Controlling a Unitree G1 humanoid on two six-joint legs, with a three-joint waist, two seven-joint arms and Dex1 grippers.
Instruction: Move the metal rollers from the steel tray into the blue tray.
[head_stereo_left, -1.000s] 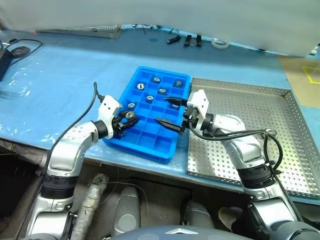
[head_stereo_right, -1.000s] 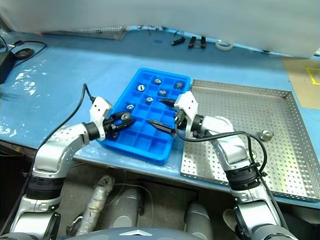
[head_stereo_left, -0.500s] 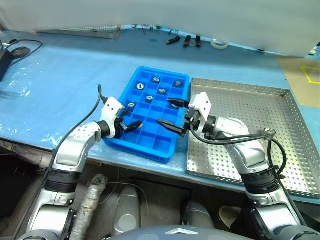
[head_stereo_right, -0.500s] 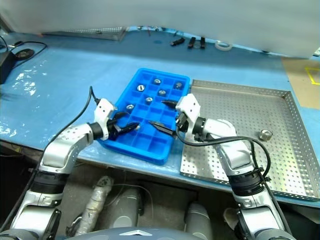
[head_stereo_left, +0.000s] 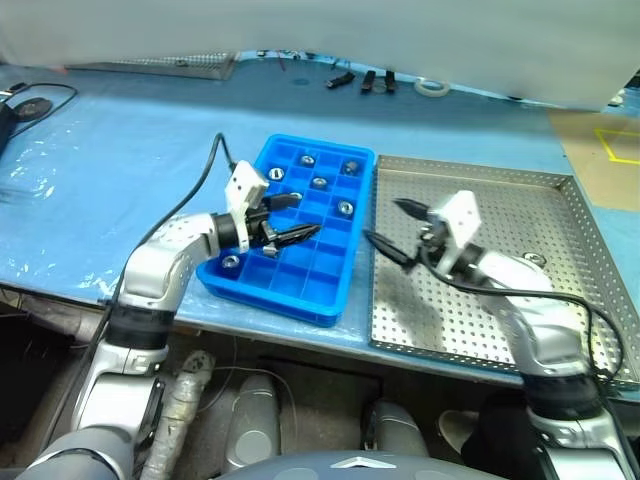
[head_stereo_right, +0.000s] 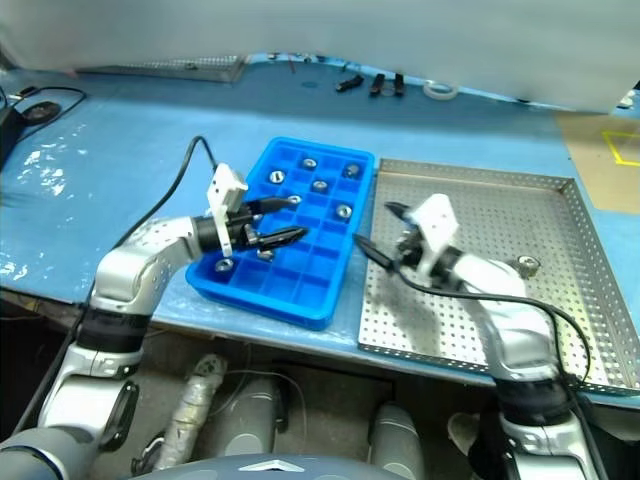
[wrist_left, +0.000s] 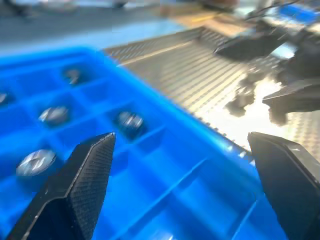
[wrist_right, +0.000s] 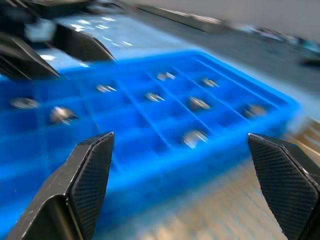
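Steel tray (head_stereo_left: 560, 215) lies right of the blue tray (head_stereo_left: 300, 290), edges adjacent. Left gripper (head_stereo_left: 287, 217) hovers spread and empty over the blue tray's compartments, which hold several rollers (head_stereo_left: 343, 208). Right gripper (head_stereo_left: 390, 228) is spread and empty over the steel tray; one visible roller (head_stereo_right: 527, 265) lies to its right.

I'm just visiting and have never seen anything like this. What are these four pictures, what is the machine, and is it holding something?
It is a humanoid robot with two arms. The two wide pictures come from cameras on its head, looking down; the two close-ups come from cameras on its wrists. On the blue-covered table lie a blue tray of little compartments, several holding metal rollers, and a perforated steel tray with one roller visible near its right side. The left gripper hangs open over the blue tray, the right gripper open over the steel tray. Neither holds anything.
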